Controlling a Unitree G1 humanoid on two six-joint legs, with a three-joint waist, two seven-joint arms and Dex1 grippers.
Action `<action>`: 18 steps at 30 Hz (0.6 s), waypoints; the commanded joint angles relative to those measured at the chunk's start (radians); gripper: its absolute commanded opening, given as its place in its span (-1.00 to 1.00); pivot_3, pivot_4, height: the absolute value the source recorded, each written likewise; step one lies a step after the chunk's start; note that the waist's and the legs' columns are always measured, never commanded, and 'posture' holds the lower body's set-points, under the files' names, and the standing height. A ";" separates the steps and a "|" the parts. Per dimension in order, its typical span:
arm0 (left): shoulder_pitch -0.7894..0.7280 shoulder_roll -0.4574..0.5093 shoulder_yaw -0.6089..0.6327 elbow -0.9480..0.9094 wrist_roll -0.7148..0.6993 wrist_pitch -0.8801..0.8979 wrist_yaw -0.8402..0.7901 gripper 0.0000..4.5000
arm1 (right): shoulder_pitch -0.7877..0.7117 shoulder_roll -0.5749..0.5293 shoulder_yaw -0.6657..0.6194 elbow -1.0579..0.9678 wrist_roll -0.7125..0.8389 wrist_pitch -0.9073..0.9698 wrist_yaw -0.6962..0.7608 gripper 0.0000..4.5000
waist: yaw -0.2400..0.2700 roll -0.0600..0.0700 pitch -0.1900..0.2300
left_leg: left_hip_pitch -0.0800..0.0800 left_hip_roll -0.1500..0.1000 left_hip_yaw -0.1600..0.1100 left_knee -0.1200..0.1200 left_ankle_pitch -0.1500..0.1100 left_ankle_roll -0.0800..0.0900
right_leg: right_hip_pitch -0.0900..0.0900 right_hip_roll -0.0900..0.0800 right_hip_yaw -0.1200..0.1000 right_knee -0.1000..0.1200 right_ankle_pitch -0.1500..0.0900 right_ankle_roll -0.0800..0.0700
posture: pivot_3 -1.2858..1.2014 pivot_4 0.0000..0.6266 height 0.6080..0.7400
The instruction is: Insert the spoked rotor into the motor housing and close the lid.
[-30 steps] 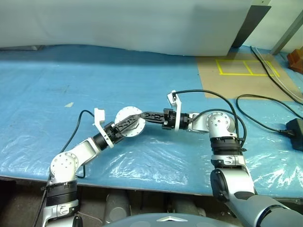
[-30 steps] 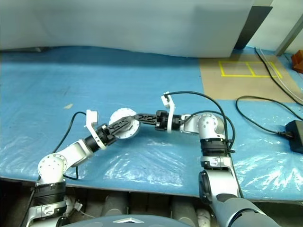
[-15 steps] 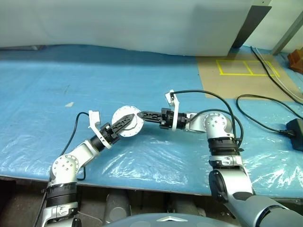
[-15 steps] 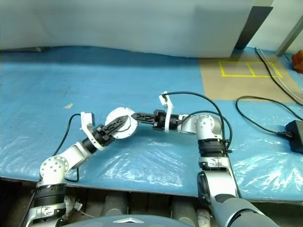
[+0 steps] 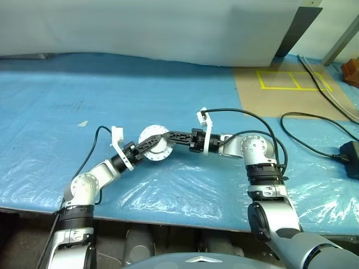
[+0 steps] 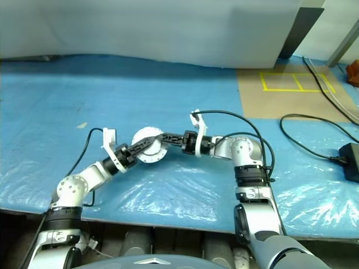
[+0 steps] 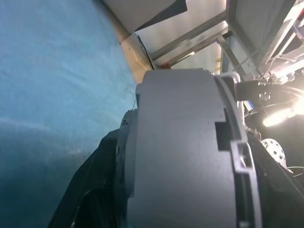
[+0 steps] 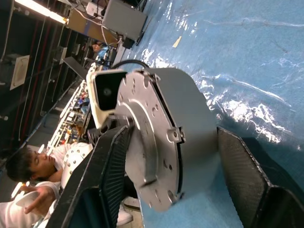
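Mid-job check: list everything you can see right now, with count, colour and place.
motor housing: one, grey shell, held off the sheet at centre
lid: one, silver with small holes, looks seated on the housing's face
sheet: one, blue, covers the table
floor panel: one, brown, far right
tape rectangle: one, yellow, on the panel
cables: several, black, right side
adapter box: one, black, right edge
scrap: one, pale, on the sheet at left
person: one, in the background
left gripper: black, clamped on the housing
right gripper: black, open around the housing
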 commanded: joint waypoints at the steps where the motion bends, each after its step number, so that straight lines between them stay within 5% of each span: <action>1: -0.073 0.038 0.106 0.041 0.014 -0.083 0.018 0.28 | -0.036 0.013 -0.010 -0.029 0.052 0.008 0.035 0.31 | -0.004 0.000 0.000 | 0.000 0.000 0.000 0.000 0.000 0.000 | 0.000 0.000 0.000 0.000 0.000 0.000 | 0.03 -0.52 1.00; 11: -0.233 0.052 0.246 0.231 0.105 -0.268 0.175 0.28 | -0.047 0.026 -0.014 0.005 0.036 -0.011 0.026 0.31 | 0.004 -0.001 0.001 | -0.003 0.000 -0.001 0.000 0.000 0.000 | 0.000 0.000 -0.002 -0.001 0.000 0.000 | 0.03 -0.52 1.00; 18: -0.428 0.182 0.269 0.748 0.394 -0.710 0.364 0.28 | -0.045 0.034 -0.020 0.013 0.032 -0.027 0.012 0.31 | -0.004 -0.008 0.004 | -0.002 0.000 -0.003 0.003 0.000 0.000 | 0.000 0.000 -0.003 0.000 0.001 0.000 | 0.03 -0.52 1.00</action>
